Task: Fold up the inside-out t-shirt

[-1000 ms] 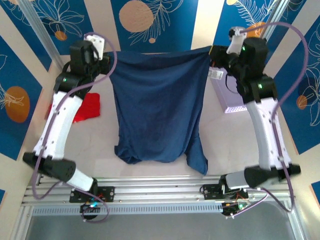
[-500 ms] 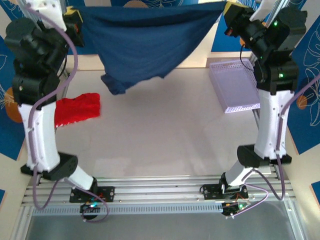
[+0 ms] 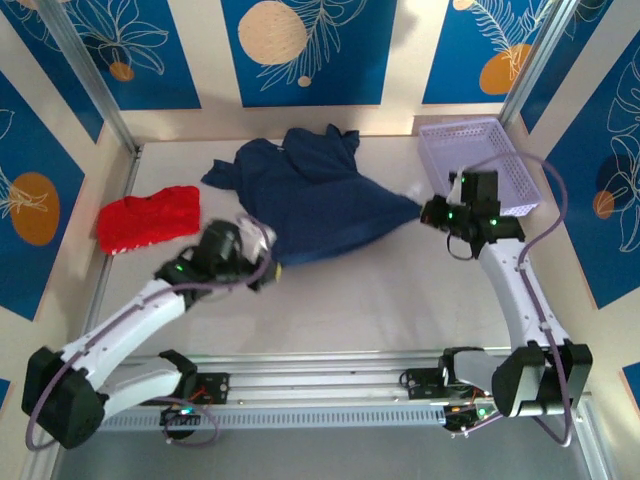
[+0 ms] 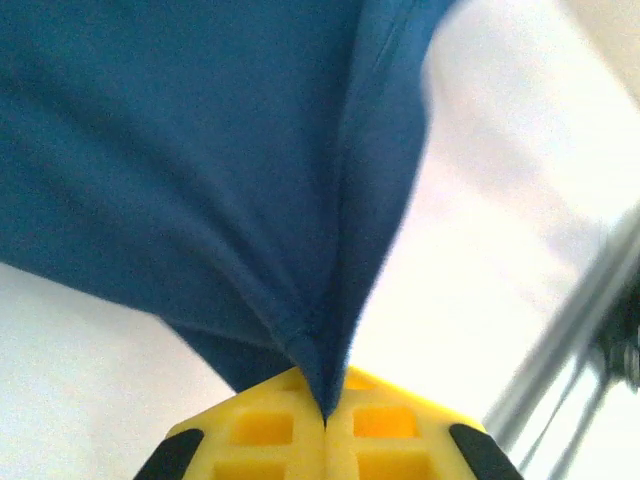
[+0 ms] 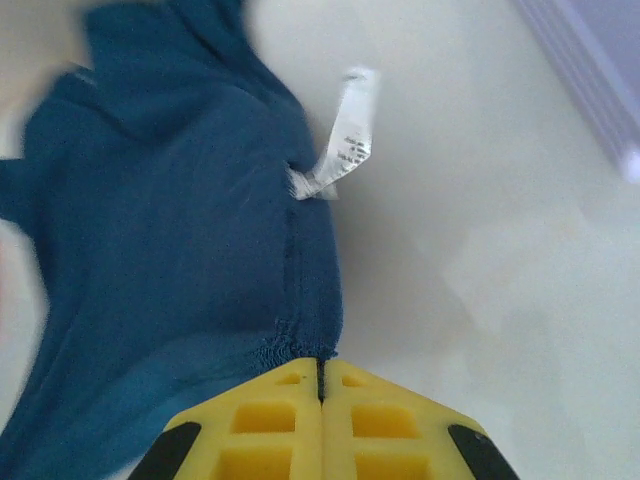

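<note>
The navy t-shirt (image 3: 320,205) is laid loosely on the table (image 3: 380,290). It is bunched toward the far middle and drawn out to a point at each near corner. The left corner is gripped by the left gripper (image 3: 266,265). In the left wrist view its yellow fingers (image 4: 270,430) are pressed together on a pinch of the cloth. The right corner is gripped by the right gripper (image 3: 426,211). In the right wrist view the hem is caught between its closed yellow fingers (image 5: 270,400), and a white label (image 5: 345,135) is seen standing out from a seam. A red garment (image 3: 150,218) is lying apart at the left. A lilac basket (image 3: 480,150) is placed at the far right, just beyond the right gripper.
</note>
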{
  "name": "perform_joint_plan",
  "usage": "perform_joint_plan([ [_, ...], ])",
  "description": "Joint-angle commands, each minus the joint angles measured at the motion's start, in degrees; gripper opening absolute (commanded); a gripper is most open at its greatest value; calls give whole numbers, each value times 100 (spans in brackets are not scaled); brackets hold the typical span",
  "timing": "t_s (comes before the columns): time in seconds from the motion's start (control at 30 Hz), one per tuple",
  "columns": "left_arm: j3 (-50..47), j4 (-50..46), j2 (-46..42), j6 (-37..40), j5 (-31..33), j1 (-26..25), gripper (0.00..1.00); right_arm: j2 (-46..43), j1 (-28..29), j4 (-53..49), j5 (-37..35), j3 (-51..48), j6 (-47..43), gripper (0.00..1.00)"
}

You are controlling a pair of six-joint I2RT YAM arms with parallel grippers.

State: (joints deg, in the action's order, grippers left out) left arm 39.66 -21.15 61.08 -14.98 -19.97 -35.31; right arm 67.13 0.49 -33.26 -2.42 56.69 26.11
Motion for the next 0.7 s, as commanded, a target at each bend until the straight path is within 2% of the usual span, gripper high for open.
perform_joint_plan([
  [0.0,-651,766,390,-556,199,-575,13,43,-96,327,-132,-548,213,0],
  [0.07,-828,848,817,-620,444,-825,25,214,-100,390,-202,-784,221,5],
  [0.13,-775,780,1048,-610,525,-1006,32,255,-102,311,-253,-860,171,13],
  [0.23,-577,657,976,-486,555,-1220,46,29,-88,187,-348,-913,89,29],
  [0.33,-243,527,801,-259,647,-1303,56,-329,-50,79,-512,-884,52,42],
  [0.43,186,497,929,126,999,-1440,65,-557,31,51,-504,-858,70,50],
  [0.53,909,396,1668,737,1382,-1866,68,-564,108,230,-119,-912,120,52],
  [0.67,1921,431,3050,1336,1822,-2490,67,-336,-71,342,255,-832,139,56],
])
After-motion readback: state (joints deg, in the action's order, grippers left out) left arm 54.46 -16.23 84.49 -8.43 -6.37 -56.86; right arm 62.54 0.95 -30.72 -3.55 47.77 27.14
